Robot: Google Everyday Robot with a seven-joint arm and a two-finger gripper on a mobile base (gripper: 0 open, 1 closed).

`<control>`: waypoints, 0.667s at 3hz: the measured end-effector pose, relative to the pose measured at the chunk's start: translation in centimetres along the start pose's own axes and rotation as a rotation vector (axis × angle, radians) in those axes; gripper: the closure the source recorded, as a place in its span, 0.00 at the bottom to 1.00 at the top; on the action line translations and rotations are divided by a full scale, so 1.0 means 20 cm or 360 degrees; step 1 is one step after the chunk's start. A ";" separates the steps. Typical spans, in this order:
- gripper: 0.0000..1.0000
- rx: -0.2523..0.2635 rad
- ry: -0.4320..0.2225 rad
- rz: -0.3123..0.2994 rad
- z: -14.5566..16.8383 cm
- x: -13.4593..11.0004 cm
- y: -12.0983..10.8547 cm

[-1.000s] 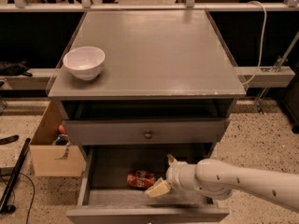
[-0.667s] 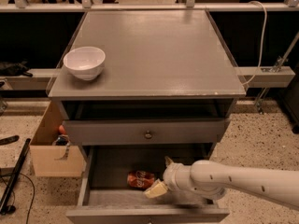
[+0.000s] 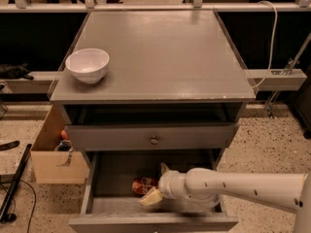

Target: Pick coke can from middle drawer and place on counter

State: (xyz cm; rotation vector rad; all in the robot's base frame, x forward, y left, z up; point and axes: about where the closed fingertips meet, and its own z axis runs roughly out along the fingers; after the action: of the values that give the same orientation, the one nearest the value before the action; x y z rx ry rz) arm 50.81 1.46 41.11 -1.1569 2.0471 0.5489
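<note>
Half-hidden coke can behind end effector

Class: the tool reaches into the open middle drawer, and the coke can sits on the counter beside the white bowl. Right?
No: the camera view shows the coke can inside the middle drawer, by the tool; the counter holds the white bowl.

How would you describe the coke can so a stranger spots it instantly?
Start at the grey cabinet's counter, then drop past the knobbed drawer front to the pulled-out middle drawer. On its dark floor sits the coke can, at the gripper; it is the only red thing there.
</note>
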 end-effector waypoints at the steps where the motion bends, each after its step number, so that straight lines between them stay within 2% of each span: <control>1: 0.00 -0.0013 -0.0009 0.0003 0.05 0.01 0.04; 2: 0.00 -0.0022 0.0005 0.0023 0.10 0.06 0.06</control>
State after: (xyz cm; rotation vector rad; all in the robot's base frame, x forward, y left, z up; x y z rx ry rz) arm 50.18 2.68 39.00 -1.1527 2.0589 0.5696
